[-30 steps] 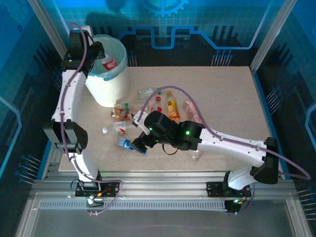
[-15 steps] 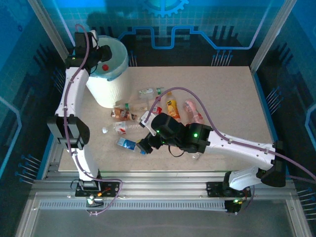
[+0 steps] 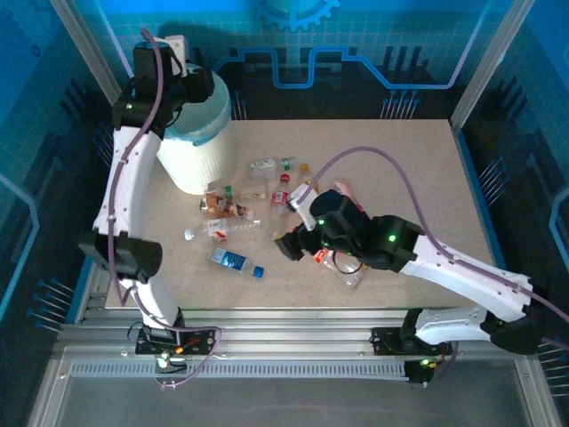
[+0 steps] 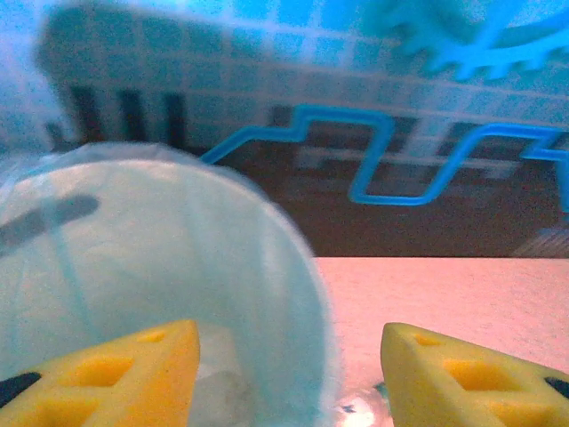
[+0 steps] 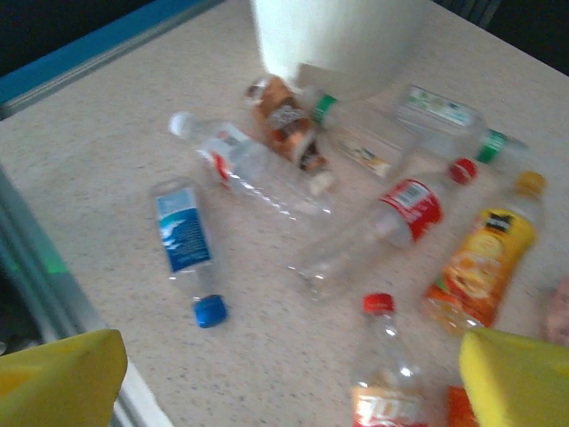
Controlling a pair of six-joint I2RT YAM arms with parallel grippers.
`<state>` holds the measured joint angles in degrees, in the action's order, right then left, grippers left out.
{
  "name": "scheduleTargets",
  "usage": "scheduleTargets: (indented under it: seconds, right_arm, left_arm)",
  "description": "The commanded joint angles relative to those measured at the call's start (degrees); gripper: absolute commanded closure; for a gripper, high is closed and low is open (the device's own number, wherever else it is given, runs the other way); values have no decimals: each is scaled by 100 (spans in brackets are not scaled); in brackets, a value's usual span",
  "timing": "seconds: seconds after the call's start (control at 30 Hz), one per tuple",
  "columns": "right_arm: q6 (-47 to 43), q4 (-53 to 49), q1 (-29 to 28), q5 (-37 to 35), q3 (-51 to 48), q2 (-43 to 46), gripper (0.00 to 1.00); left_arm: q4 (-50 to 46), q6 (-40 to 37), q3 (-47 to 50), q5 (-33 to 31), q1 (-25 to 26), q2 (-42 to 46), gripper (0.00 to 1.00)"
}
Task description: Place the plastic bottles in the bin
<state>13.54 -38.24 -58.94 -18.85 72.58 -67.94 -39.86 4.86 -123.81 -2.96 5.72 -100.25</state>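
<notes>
Several plastic bottles lie loose on the table in front of the bin [image 3: 191, 165], a tall white bucket with a light blue liner. Among them are a blue-labelled bottle [image 3: 233, 261] [image 5: 182, 236], a red-labelled one [image 5: 396, 213], an orange one [image 5: 484, 258] and a green-capped one [image 3: 271, 165]. My left gripper [image 3: 191, 89] [image 4: 289, 374] hangs open over the bin's mouth, the liner [image 4: 178, 267] below its empty yellow fingers. My right gripper [image 3: 293, 242] [image 5: 293, 382] is open wide, well above the table. A red-capped bottle [image 5: 387, 374] lies beneath its gap, untouched.
A brown-labelled bottle [image 5: 289, 120] and a clear white-capped one [image 5: 249, 169] lie close to the bin's foot [image 5: 338, 36]. The table's near metal edge [image 5: 53, 285] shows at the left of my right wrist view. The far right of the tabletop [image 3: 418, 178] is bare.
My left gripper opened over the bin and the red-labelled bottle it held has dropped in. My right arm has swung right, away from the blue-labelled bottle.
</notes>
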Motion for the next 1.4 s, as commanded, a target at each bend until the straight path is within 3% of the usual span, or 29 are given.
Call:
scheduleTargets:
  seconds: [0.0,0.17,0.27,0.5,0.63,0.87,1.23,1.37]
  right_arm:
    - [99,-663,649,230,-388,367,5]
    - [277,-1055,1711,778,-1207,772,9]
    - [409,-1109,2019,910,-1690,930,10]
    - [840,-735,2115,1565,-2675,959,12]
    - [1116,-318,1983,1684,-3151,737,15]
    - [1239,-308,1097,380,-2865,-137,15]
    - [1268,101,520,-106,-2618,-1306,16]
    - [1291,149,415,-182,-2551,-1543,25]
  left_arm:
    - [211,-389,585,-88,545,1067,43]
    - [1018,-288,2474,17,1497,2288,43]
    - [1366,-212,3544,289,2145,2811,43]
    - [2078,516,5527,1254,3193,3245,42]
    - [2020,841,6062,1279,3716,3136,41]
    - [1650,1279,6398,1038,3925,3131,39]
    - [1774,1386,6910,609,3920,3527,37]
    - [1746,1338,6945,470,3920,3679,37]
